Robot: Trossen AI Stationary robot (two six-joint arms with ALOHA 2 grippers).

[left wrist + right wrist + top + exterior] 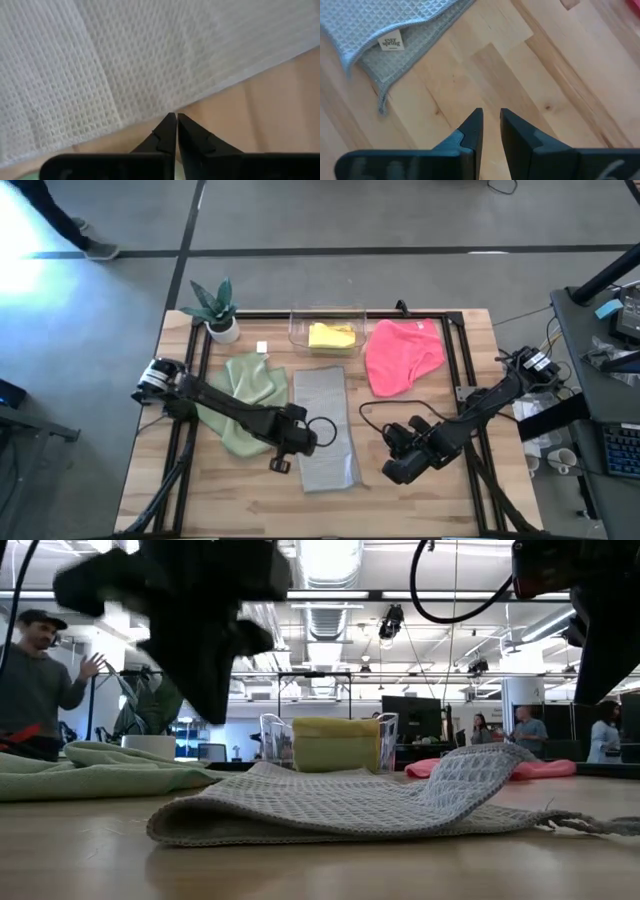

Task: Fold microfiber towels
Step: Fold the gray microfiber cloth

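Observation:
A light grey towel lies folded into a long strip at the table's middle, and one end humps up. A sage green towel lies crumpled to its left. A pink towel lies at the far right. A yellow towel sits folded in the clear bin. My left gripper is shut and hangs above the table, at the grey towel's left edge. My right gripper hovers over bare wood to the right of the grey towel. Its fingers stand slightly apart with nothing between them.
A clear plastic bin stands at the far middle and a potted plant at the far left corner. Black rails frame the tabletop. Bare wood lies along the near edge. People stand in the room beyond.

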